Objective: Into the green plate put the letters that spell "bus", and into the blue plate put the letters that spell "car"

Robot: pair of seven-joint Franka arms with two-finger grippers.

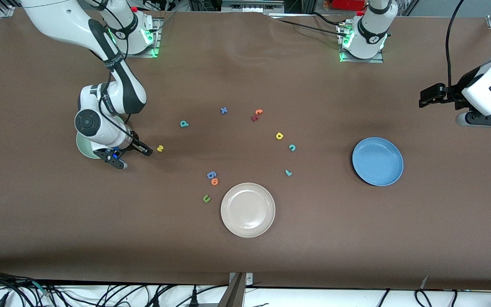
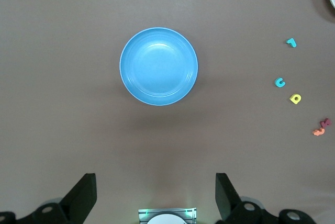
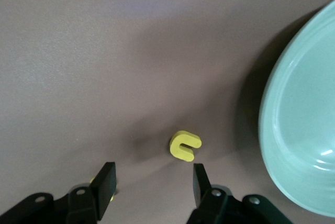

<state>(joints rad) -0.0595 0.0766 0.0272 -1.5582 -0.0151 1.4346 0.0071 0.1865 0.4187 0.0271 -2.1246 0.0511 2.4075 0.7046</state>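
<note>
Right gripper (image 3: 149,182) low at table beside round mint-green plate (image 3: 303,130), fingers spread, small yellow foam "u" (image 3: 185,146) just ahead. Left gripper (image 2: 156,198) waits spread above round blue plate (image 2: 158,66).

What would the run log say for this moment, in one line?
right gripper: open, low over yellow u beside green plate | left gripper: open, waiting | blue plate: empty
</note>
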